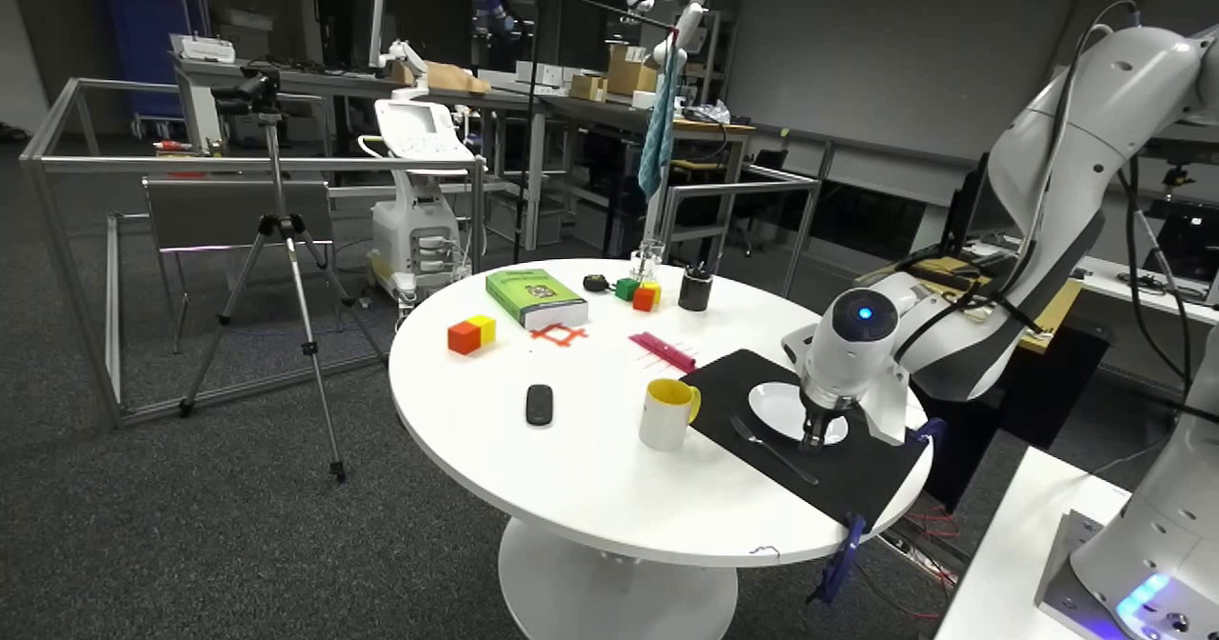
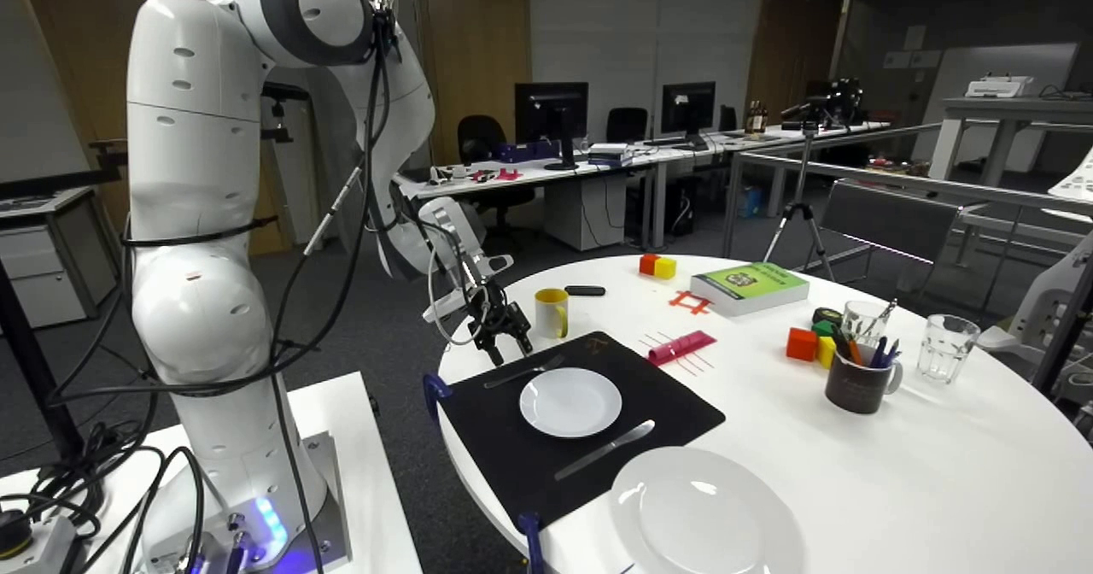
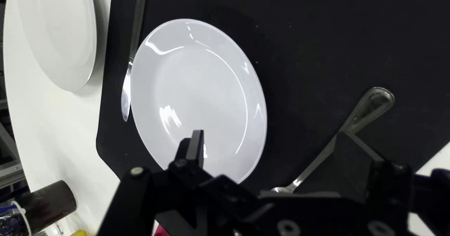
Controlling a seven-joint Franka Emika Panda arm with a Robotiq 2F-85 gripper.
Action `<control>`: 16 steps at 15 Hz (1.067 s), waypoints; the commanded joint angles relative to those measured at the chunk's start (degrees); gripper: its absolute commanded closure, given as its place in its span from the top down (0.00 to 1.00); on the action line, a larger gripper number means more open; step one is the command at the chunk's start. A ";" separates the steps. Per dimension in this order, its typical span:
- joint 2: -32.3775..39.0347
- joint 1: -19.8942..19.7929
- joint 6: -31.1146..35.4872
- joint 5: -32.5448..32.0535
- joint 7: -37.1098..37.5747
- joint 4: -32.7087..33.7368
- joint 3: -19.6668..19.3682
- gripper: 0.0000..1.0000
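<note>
My gripper [image 3: 274,148] stands open with its fingers wide apart and nothing held. In the wrist view one finger [image 3: 195,148] overlaps the near rim of a small white plate [image 3: 200,78]; the opposite finger covers part of a silver fork [image 3: 373,104]. The fork lies slantwise on a black placemat [image 3: 316,35], its tines hidden by the gripper. In an exterior view the gripper [image 2: 512,355] hangs just above the fork [image 2: 523,372], at the mat's edge near a white mug with yellow inside [image 2: 552,313]. A knife [image 2: 604,450] lies on the plate's far side.
A larger white plate [image 2: 705,514] rests beside the mat. Blue clamps [image 1: 838,559] grip the table edge. Farther off are a dark pen mug [image 2: 858,386], glasses [image 2: 946,348], coloured cubes [image 1: 464,337], a green book [image 1: 535,299], a black remote-like object [image 1: 539,405] and a pink piece [image 2: 681,348].
</note>
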 commanded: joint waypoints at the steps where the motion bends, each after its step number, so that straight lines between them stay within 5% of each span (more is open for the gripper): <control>1: 2.97 2.39 -3.33 -2.47 2.81 2.69 -1.57 1.00; 16: 9.48 3.93 -8.81 -3.33 3.90 7.67 -3.24 1.00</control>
